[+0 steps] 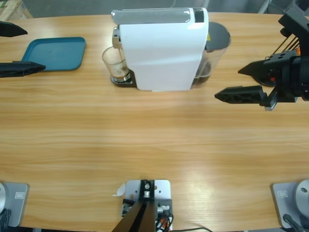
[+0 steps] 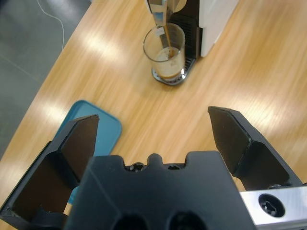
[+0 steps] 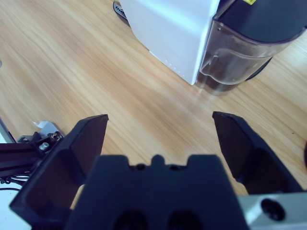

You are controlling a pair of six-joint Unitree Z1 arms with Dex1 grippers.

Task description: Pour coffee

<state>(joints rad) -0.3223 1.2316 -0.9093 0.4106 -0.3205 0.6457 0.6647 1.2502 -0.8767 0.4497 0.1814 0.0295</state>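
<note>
A white coffee machine (image 1: 161,50) stands at the back middle of the table. Under its spout, on the black drip stand, is a clear glass (image 1: 115,64) (image 2: 164,48). A thin brown stream runs from the spout into it, and coffee (image 2: 167,72) with tan foam lies shallow in the bottom (image 1: 119,75). My left gripper (image 1: 24,48) (image 2: 152,117) hangs open at the table's left edge, well short of the glass. On the right, my right gripper (image 1: 228,83) (image 3: 160,116) is open and empty, facing the machine's white side (image 3: 168,28) and dark water tank (image 3: 242,52).
A teal tray (image 1: 54,53) (image 2: 98,129) lies at the back left, between the left gripper and the glass. Bare wooden table (image 1: 154,145) stretches across the front. The table's left edge and the grey floor (image 2: 29,57) show in the left wrist view.
</note>
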